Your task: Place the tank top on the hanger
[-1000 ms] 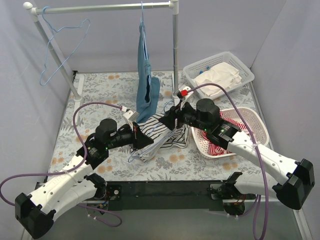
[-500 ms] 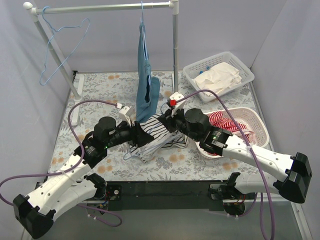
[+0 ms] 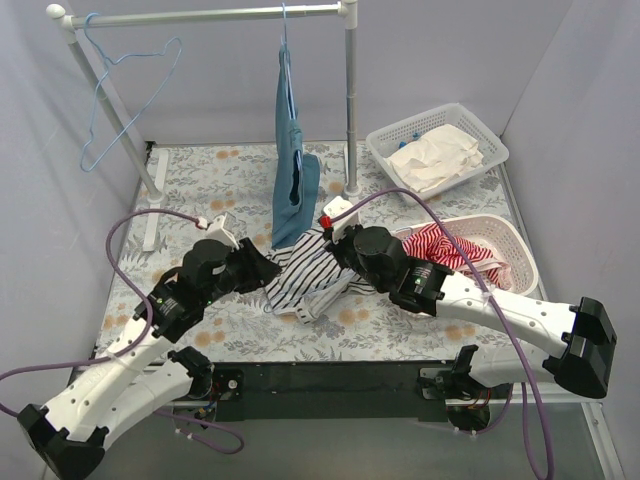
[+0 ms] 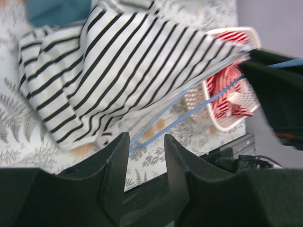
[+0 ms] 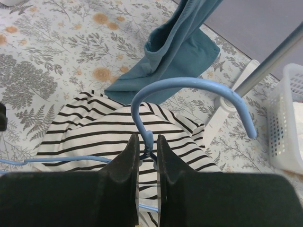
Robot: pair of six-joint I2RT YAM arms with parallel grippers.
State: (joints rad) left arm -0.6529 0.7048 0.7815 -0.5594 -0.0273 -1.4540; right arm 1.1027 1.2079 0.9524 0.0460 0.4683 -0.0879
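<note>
The tank top [image 3: 303, 275], white with thin black stripes, lies bunched on the table between my grippers. It fills the upper left wrist view [image 4: 118, 71] and sits under the right fingers [image 5: 99, 135]. My right gripper [image 3: 336, 246] [image 5: 147, 138] is shut on the twisted neck of the light-blue hanger [image 5: 189, 86], whose hook curves up toward the rack. The hanger's wire [image 4: 222, 90] runs along the tank top's edge and partly under the fabric. My left gripper [image 3: 262, 268] [image 4: 146, 139] is open and empty, just left of the tank top.
A teal garment [image 3: 292, 150] hangs from the rack bar, its end on the table. A spare blue hanger [image 3: 120, 95] hangs at the rack's left. The pink basket [image 3: 522, 262] holds the red-and-white garment [image 3: 450, 245]. A white basket [image 3: 480, 128] with white cloth stands at the back right.
My right gripper stayed nearly in place with the hanger, over the tank top. My left gripper drew back to the left, off the fabric. The tank top shifted slightly left.
</note>
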